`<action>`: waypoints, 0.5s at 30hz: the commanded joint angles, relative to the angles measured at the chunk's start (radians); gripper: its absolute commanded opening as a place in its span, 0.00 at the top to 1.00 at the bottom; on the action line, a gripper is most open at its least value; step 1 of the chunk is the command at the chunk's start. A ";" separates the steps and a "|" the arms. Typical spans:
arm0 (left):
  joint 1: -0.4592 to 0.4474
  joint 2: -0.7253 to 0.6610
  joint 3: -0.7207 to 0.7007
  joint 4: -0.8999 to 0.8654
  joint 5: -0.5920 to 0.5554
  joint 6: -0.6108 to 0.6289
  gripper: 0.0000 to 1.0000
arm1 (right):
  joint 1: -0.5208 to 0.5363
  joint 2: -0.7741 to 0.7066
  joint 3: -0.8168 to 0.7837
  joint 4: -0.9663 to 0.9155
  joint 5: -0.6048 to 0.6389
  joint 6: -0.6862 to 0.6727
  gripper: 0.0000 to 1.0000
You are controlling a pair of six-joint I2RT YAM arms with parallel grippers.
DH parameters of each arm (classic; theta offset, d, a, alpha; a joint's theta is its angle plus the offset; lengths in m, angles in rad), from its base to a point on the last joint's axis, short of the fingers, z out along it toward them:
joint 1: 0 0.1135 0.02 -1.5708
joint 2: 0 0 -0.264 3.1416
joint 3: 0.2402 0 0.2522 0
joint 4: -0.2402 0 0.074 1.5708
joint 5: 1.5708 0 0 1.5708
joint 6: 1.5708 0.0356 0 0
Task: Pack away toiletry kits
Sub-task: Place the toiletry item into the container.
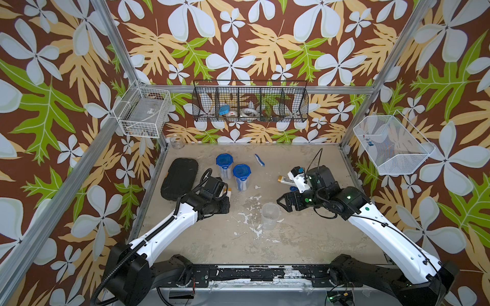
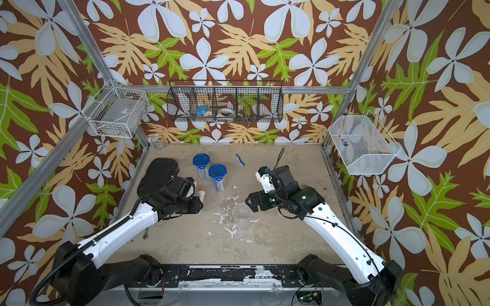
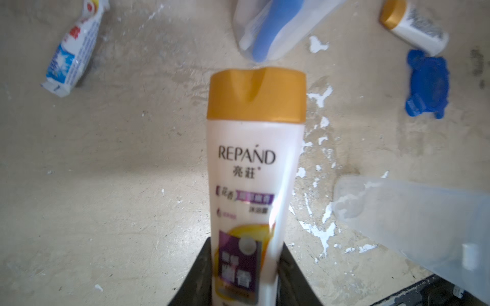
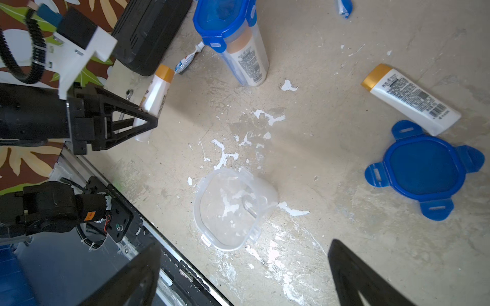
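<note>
While left hand [image 3: 246, 245] grips a bottle [image 3: 256, 148] and right hand [image 1: 284, 205] gapes, the open cup [image 4: 228, 212] stands between them.

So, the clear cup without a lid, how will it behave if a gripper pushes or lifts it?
The clear cup looks empty and thin-walled, so probably very light. It stands tall on a narrow base, so a push near the rim would likely tip it. Its smooth plastic walls may slip or flex in a grip.
</note>
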 commanded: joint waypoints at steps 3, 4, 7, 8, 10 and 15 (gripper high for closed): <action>-0.013 -0.058 0.013 0.023 0.024 0.083 0.89 | 0.000 0.044 0.045 0.041 -0.075 -0.006 0.03; -0.016 -0.069 0.011 0.032 0.030 0.092 0.89 | 0.000 0.051 0.052 0.044 -0.080 -0.005 0.03; -0.023 -0.102 0.009 0.055 0.060 0.117 0.89 | 0.000 0.078 0.070 0.057 -0.117 0.005 0.03; -0.025 -0.110 0.008 0.060 0.068 0.125 0.89 | 0.000 0.084 0.070 0.065 -0.135 0.015 0.03; -0.036 -0.126 0.007 0.070 0.081 0.139 0.89 | 0.000 0.092 0.062 0.099 -0.178 0.042 0.03; -0.084 -0.154 0.021 0.113 0.109 0.157 0.88 | 0.002 0.117 0.043 0.196 -0.284 0.114 0.03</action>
